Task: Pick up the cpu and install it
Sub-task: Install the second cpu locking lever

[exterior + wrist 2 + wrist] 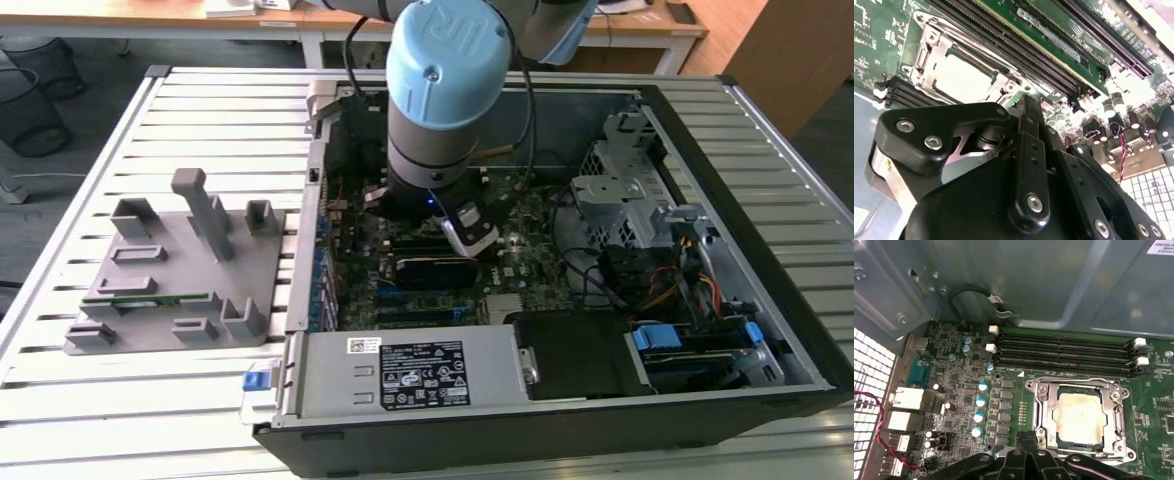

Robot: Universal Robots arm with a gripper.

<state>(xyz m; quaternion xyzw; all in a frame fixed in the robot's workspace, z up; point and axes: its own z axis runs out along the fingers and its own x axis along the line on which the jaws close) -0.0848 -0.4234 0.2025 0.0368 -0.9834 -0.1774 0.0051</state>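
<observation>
Pale silvery metal top marks the cpu (1080, 418), seen seated flat within the motherboard socket frame (1040, 410). Judged light, rigid, fragile; best taken by its edges. The gripper (1026, 450) hangs just beside the frame, fingers closed together, empty.

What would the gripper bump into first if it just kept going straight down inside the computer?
Most likely the cpu, which sits in the metal socket frame on the motherboard, just ahead of the gripper. Depth is hard to judge, so the frame edge could come first.
</observation>
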